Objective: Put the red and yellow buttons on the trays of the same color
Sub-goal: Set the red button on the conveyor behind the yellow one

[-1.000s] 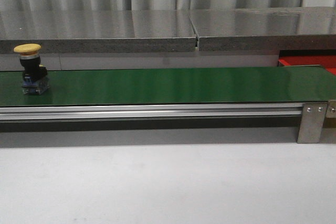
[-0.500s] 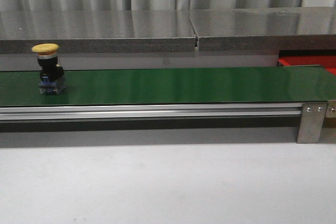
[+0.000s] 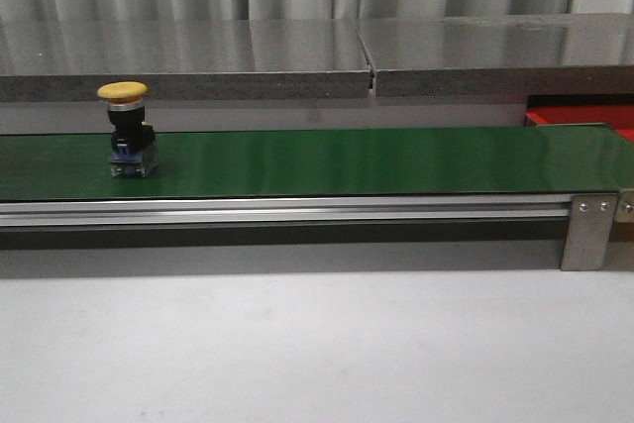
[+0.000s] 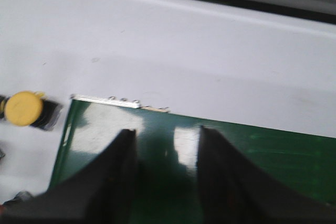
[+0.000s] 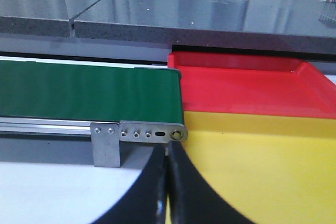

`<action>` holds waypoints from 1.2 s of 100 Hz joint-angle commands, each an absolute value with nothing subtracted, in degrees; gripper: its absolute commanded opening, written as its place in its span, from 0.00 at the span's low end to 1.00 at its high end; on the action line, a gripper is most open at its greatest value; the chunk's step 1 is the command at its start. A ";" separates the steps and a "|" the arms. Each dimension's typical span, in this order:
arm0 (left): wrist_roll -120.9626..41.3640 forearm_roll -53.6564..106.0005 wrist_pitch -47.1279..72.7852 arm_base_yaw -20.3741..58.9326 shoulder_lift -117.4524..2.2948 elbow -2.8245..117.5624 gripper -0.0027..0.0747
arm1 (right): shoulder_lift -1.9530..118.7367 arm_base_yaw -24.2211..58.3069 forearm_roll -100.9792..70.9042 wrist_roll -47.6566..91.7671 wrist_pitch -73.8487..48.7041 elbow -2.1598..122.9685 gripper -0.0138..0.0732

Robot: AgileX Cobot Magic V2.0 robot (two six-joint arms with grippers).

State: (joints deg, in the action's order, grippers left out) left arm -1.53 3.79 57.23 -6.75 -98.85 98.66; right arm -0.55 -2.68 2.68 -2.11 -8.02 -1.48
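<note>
Front view: a yellow button (image 3: pixel 127 131) is carried upright near the green belt (image 3: pixel 347 160)'s left end, nearer the left arm. The left gripper (image 4: pixel 165 171) is seen parted and empty; the right gripper (image 5: pixel 167 192) is seen closed, empty, by the yellow tray (image 5: pixel 262 171).

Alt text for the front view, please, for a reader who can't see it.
A yellow-capped button stands upright near the left end of a long green belt. A corner of a red tray shows at the right; no arm is in view.
</note>
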 commanded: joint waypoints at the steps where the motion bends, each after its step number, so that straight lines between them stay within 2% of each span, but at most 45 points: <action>1: -2.18 4.68 53.84 -2.54 -93.02 98.59 0.01 | -1.38 -3.07 3.39 -1.96 -3.54 -0.99 0.08; 28: -2.18 4.68 49.66 6.67 -83.75 88.78 0.01 | -1.38 -3.07 3.39 -1.96 -3.54 -0.99 0.08; 75: -2.18 6.30 39.35 6.84 -55.89 57.79 0.01 | -1.38 -3.07 3.39 -1.96 -3.54 -0.99 0.08; 120: -2.18 6.30 39.35 6.84 -31.11 39.53 0.01 | -1.38 -3.07 3.45 -1.96 -3.53 -0.99 0.08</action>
State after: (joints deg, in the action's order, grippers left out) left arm -2.31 5.80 43.43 6.36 -35.02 40.58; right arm -0.55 -2.68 2.68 -2.11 -8.02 -1.48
